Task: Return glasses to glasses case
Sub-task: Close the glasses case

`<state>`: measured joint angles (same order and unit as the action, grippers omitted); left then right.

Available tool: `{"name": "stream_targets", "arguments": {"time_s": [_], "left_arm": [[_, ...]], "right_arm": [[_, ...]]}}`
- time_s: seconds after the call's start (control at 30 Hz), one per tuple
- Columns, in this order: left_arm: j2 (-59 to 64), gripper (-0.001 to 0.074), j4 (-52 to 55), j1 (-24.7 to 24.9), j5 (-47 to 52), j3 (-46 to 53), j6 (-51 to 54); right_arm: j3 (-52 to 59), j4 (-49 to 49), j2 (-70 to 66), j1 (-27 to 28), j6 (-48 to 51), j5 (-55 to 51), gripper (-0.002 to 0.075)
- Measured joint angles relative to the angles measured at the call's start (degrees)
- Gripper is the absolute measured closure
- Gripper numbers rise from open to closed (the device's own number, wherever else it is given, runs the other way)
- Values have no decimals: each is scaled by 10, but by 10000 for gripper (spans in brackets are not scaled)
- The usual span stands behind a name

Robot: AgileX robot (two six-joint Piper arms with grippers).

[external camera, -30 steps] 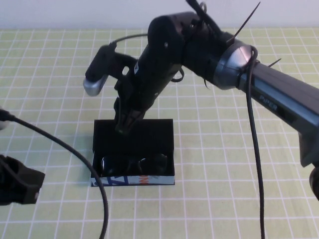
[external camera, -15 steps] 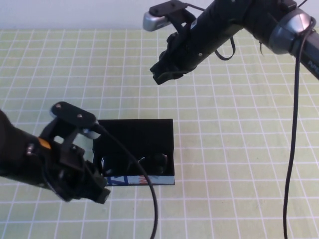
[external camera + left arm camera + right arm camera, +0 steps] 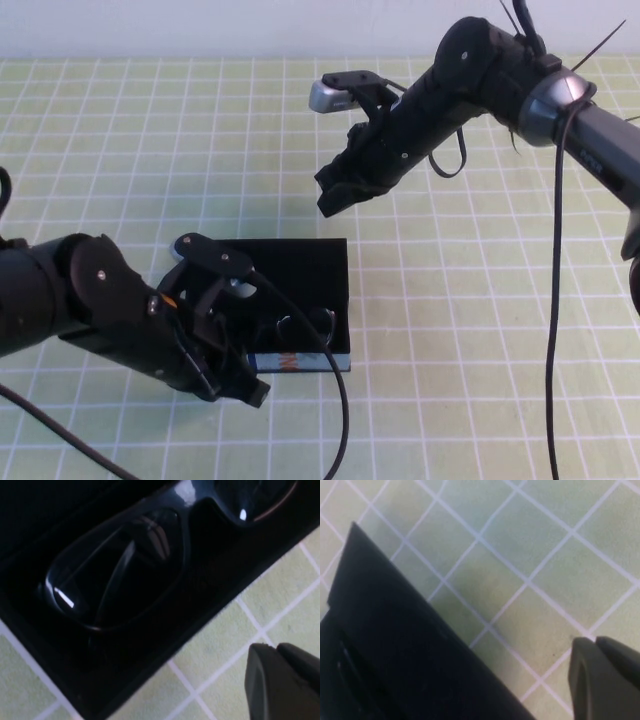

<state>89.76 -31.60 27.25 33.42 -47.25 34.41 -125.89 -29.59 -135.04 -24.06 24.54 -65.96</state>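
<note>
The black glasses case (image 3: 300, 268) lies open on the green checked mat, its lid flat behind and its blue, white and orange printed side (image 3: 300, 362) facing front. The black glasses (image 3: 305, 327) lie inside the front half. In the left wrist view a dark lens (image 3: 115, 575) sits inside the case wall (image 3: 150, 650). My left gripper (image 3: 253, 390) is shut and empty, low at the case's front left corner; it also shows in the left wrist view (image 3: 276, 650). My right gripper (image 3: 335, 200) is shut and empty, raised behind the case; it also shows in the right wrist view (image 3: 595, 642), beside the case (image 3: 385, 650).
The left arm's cable (image 3: 335, 410) loops over the case's front and down to the mat. The right arm's cable (image 3: 552, 300) hangs on the right. The green checked mat (image 3: 480, 330) covers the table.
My left arm has swung in from the left edge to the case's front left corner. My right gripper has come down a little and drawn back behind the case.
</note>
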Motion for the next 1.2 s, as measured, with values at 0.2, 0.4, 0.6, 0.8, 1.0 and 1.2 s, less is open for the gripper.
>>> {"name": "stream_targets", "arguments": {"time_s": [0.2,0.4,0.6,0.8,1.0,1.2], "left_arm": [[7,738,-9,0,-24,0,9],[24,738,-11,0,-34,0,10],[41,738,-15,0,-39,0,11],[43,738,-19,0,-49,0,11],[43,738,-21,0,-62,0,11],[43,738,-23,0,-72,0,11]], "right_arm": [[0,-18,-17,1,7,-3,742],[0,-46,-21,1,21,-14,743],[0,-50,-23,1,28,-36,743],[0,-51,-23,1,28,-38,743],[0,-57,-23,1,28,-39,743],[0,-65,-23,1,28,-39,743]]}}
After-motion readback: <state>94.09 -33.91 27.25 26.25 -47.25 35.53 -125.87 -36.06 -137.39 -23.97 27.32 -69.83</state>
